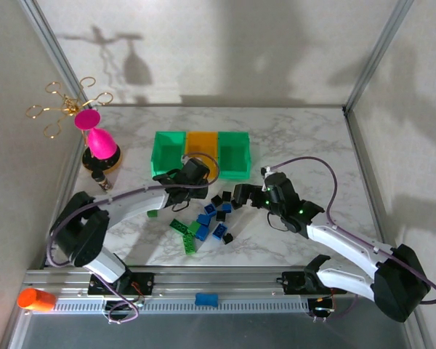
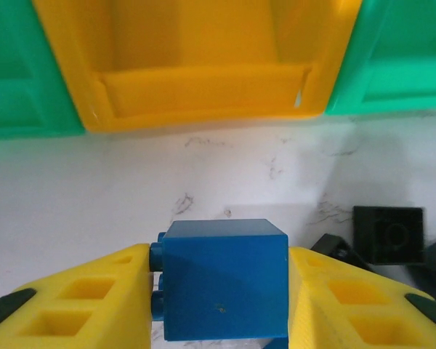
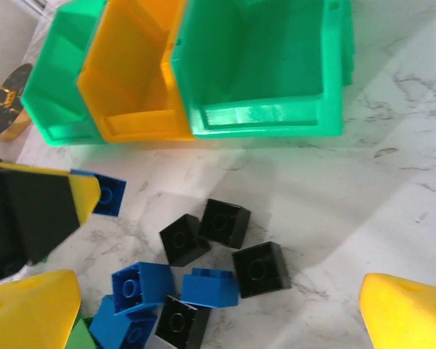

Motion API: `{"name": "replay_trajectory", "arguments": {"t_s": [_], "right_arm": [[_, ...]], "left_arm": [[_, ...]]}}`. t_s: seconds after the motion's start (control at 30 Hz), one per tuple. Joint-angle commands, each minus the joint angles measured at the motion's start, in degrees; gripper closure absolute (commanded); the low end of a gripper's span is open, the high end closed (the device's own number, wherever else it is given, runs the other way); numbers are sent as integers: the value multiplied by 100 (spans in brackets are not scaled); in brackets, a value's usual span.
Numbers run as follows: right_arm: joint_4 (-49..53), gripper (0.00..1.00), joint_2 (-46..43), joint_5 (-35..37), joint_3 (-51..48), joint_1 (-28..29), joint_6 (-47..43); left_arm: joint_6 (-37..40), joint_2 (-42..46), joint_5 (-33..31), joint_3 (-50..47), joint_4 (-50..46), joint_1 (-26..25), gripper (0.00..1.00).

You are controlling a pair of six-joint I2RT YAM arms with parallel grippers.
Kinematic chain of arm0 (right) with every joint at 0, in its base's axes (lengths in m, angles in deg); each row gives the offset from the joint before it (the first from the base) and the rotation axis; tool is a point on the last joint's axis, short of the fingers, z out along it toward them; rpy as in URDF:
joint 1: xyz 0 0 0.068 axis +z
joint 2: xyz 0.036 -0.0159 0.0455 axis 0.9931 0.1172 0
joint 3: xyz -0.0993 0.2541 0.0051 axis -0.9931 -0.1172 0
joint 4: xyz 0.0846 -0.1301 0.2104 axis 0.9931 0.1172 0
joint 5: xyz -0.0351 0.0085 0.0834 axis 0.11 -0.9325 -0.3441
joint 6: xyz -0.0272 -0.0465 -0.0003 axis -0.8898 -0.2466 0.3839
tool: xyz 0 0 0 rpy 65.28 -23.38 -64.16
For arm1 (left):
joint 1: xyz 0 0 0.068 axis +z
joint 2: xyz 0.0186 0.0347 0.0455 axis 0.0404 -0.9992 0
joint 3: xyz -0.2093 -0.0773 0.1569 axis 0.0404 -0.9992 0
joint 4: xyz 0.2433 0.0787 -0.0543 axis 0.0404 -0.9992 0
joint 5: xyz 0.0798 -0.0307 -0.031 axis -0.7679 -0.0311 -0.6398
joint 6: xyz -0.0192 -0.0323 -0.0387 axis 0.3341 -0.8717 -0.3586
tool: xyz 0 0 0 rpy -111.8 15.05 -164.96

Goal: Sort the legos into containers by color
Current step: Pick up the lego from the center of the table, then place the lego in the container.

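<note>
The blue brick (image 2: 221, 280) was smooth plastic with a soft sheen, while the yellow fingers (image 2: 80, 305) flanking it looked matt and faintly grainy. The orange bin (image 2: 203, 80), the green bin (image 3: 261, 73) and the black bricks (image 3: 260, 269) were glossy plastic catching pale highlights. The table (image 2: 94, 196) had a smooth marble-patterned top, its near rail (image 1: 225, 280) dull silver metal.

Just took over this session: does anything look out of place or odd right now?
Yes: a blue piece, seemingly a lego, lies on the metal rail between the arm bases, off the marble and apart from the pile. The containers sit straight, and the left end effector grips its blue brick squarely.
</note>
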Motion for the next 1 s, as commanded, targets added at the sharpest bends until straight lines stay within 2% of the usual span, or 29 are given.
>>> {"name": "replay_trajectory", "arguments": {"t_s": [0.0, 0.1, 0.5, 0.73, 0.97], "right_arm": [[-236, 1, 135, -105, 274, 162, -19], [-402, 1, 298, -26, 364, 358, -39], [-962, 1, 715, 68, 457, 452, 37], [-966, 1, 786, 287, 509, 457, -36], [-885, 1, 808, 433, 579, 449, -126]], "left_arm": [[-112, 337, -577, 101, -430, 25, 55], [-141, 406, -921, 250, -521, 210, 56], [-25, -224, -1211, 920, -11, 1319, 57], [118, -1132, -1034, 1463, 215, 1806, 57], [229, -1835, -785, 1888, 329, 1999, 53]]}}
